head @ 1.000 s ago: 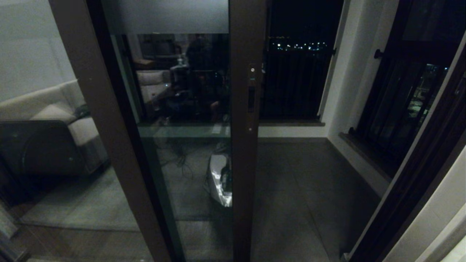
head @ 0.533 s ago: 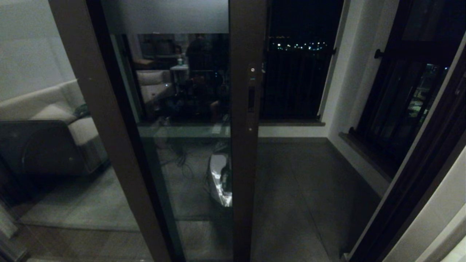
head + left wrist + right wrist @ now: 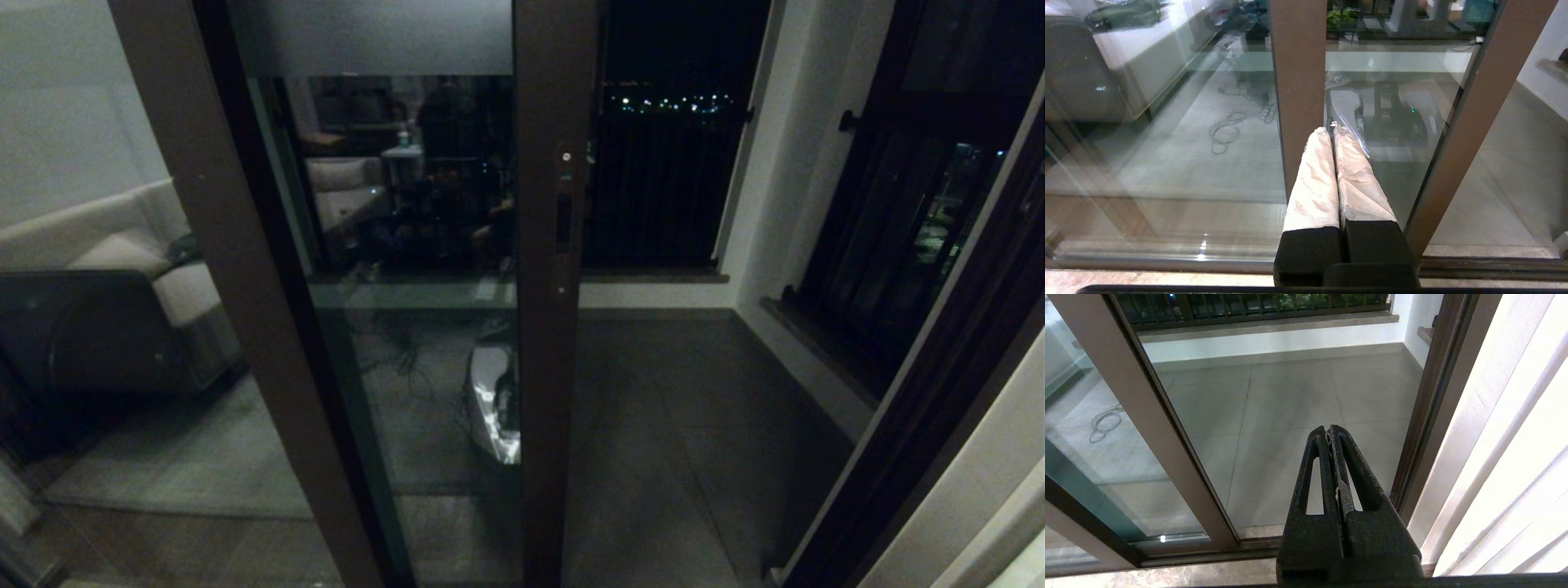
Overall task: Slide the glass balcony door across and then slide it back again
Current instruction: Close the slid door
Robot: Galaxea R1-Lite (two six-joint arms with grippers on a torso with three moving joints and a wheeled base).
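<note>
The glass balcony door [image 3: 408, 367] stands partly slid across, its dark brown edge stile [image 3: 549, 367] near the middle of the head view. A recessed slot handle [image 3: 563, 222] sits in that stile, and a frosted band [image 3: 367, 37] runs along the top. Neither gripper shows in the head view. My left gripper [image 3: 1331, 130] is shut with nothing in it, its white-wrapped fingers [image 3: 1314, 183] low in front of the glass, beside a brown stile [image 3: 1298, 81]. My right gripper [image 3: 1329, 429] is also shut and empty, and faces the open gap beside the door's stile [image 3: 1126, 416].
The tiled balcony floor [image 3: 678, 408] lies beyond the opening, with a barred dark window [image 3: 661, 188] behind and another [image 3: 898, 245] on the right. The door jamb [image 3: 1433, 396] and a white curtain [image 3: 1515, 449] bound the right side. The floor track [image 3: 1188, 551] runs below.
Only the reflections in the glass shift slightly. The door has not moved.
</note>
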